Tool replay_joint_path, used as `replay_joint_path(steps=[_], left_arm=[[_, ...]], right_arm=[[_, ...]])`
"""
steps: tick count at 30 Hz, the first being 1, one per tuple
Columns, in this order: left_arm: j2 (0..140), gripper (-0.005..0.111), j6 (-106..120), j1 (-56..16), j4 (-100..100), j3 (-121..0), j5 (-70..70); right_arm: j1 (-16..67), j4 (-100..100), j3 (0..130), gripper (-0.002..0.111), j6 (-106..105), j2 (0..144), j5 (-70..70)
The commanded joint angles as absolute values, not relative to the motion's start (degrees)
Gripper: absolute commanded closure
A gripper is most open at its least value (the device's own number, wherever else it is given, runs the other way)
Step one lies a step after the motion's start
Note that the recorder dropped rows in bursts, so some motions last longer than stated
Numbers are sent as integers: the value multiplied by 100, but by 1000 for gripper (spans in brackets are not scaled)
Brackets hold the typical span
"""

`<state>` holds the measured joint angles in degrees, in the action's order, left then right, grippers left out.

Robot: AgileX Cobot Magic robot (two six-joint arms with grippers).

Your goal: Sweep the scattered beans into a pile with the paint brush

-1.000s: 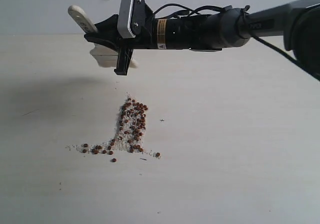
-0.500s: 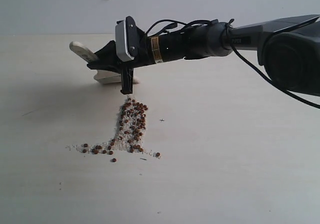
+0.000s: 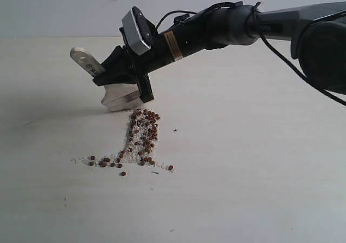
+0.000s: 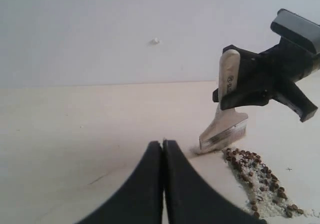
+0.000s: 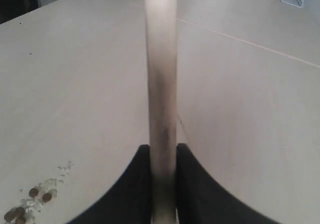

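Over the pale wooden table (image 3: 243, 172) in the exterior view, the right gripper (image 3: 114, 72) has dipped within the last second. The flat paint brush (image 3: 122, 98), with its pale wooden handle, silver ferrule and white bristles, hung clear of the surface then; now its bristles meet the table just beyond the far end of the tiny reddish-brown beans (image 3: 143, 132). These lie in a long streak rather than a tight pile (image 3: 140, 145), with stragglers off to one side, so a fresh stroke looks ready to start. From the left wrist view, the left gripper (image 4: 162, 145) waits with jaws pressed together on nothing, well apart from the brush (image 4: 225, 129); this view also shows the bristle edge just beside the beans (image 4: 255, 176). From the right wrist view, the jaws are clamped on the handle (image 5: 161, 84), a grip the exterior view half hides.
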<state>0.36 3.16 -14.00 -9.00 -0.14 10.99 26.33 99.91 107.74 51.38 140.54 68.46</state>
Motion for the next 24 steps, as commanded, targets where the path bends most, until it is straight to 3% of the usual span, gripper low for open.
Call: replay_joint_path(steps=[1,9,12,17,24], left_arm=[[0,105,299,-1432,-914,0,1074],[0,105,299,-1432,-914,0,1074],[0,105,299,-1432,-914,0,1074],[0,105,299,-1432,-914,0,1074],[0,105,299,-1432,-914,0,1074]], right_arm=[[2599,9715,10770,108,5063,13637,6870],[2792,9728,10758,108,7350,12873,6558],[3044,9779,10606,108,8116,12633,5700],[3754,9995,10146,108,10235,12095,2765],[5049,9861,8962,108,10661,11588,-1936]])
